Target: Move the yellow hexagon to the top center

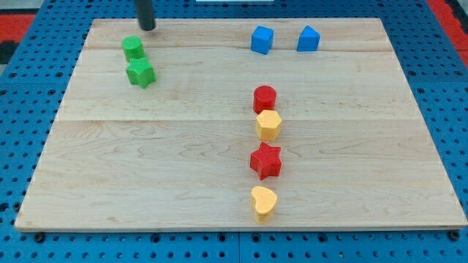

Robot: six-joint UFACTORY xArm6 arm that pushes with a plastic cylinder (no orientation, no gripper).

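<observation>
Blue pegboard surrounds a pale wooden worktop [183, 153] made of joined planks, filling most of the frame.

Upper left of the frame: my tip [148, 28], the lower end of a straight dark rod, rests near the board's top edge. No fingers on this rod, so nothing is held. Just below and slightly left of the tip sits a green cylinder block [132, 48], and touching or nearly touching it underneath, a green star block [140, 73].

Upper right of centre: a blue cube block [262, 39], with a blue wedge-like block [308, 38] a little apart on its right, both close to the top edge.

Centre right: a vertical column of four. Red cylinder block [265, 97] on top; yellow hexagon block [268, 125] directly beneath, touching it; then a red star block [265, 161] with a slight gap; then a yellow heart block [263, 203] near the bottom edge.

Yellow hexagon lies around mid-board, right of centre, well apart from my tip and below the blue pair.
</observation>
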